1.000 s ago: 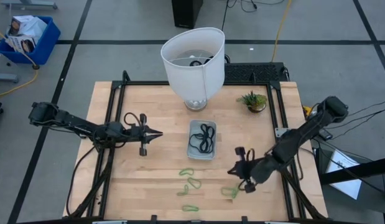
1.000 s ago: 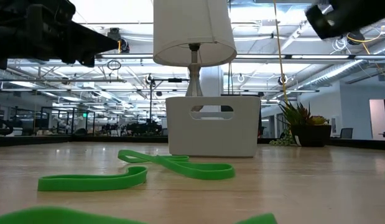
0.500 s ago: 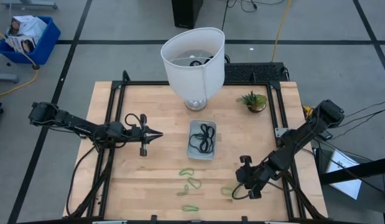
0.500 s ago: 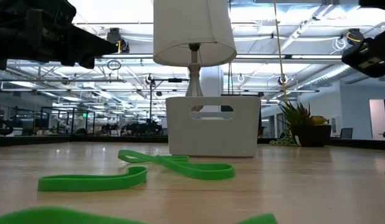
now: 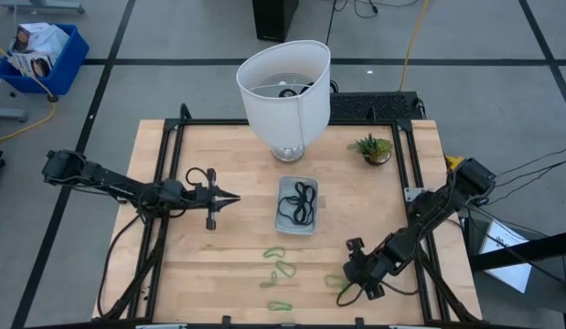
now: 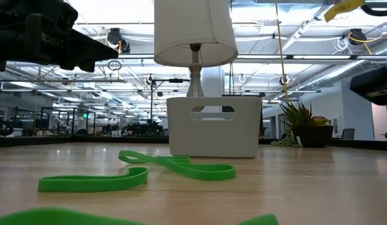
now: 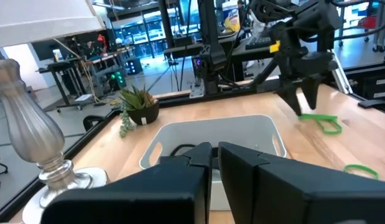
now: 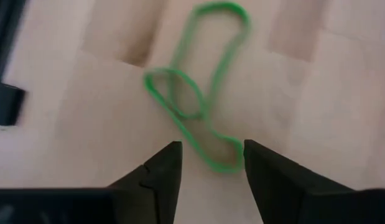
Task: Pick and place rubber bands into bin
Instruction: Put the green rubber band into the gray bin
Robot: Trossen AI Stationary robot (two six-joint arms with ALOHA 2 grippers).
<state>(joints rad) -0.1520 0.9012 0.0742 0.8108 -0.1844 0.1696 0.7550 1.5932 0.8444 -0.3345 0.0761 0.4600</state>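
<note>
The right hand (image 5: 341,274) is seen lowered over the near right part of the bench (image 5: 228,274), its two dark fingers (image 8: 161,171) spread apart with nothing held, poised just above a light-green rubber band (image 8: 201,102) that lies twisted on the wood. The left hand (image 5: 229,197) is held above the bench's left half, pointed toward the bin (image 5: 297,205); its fingers are drawn together and nothing is gripped.

The bench is shown as a pale wooden top of butted planks, edged by a black metal frame (image 5: 173,137). The white bin is set near the middle, with black rubber bands (image 5: 298,202) looped inside it. Four more green rubber bands (image 5: 281,267) are scattered on the boards in front of the bin, apart from one another. Behind the bin a lamp with a big white shade (image 5: 283,89) is stood on a glass-like base, and a small potted plant (image 5: 373,147) is placed toward the far right corner.

Around the bench, grey floor marked with dark lines is seen, along with a blue crate (image 5: 40,55) at far left and a yellow cable (image 5: 412,41). In the low view, a large open hall with ceiling lights and distant workstations is visible beyond the bench.
</note>
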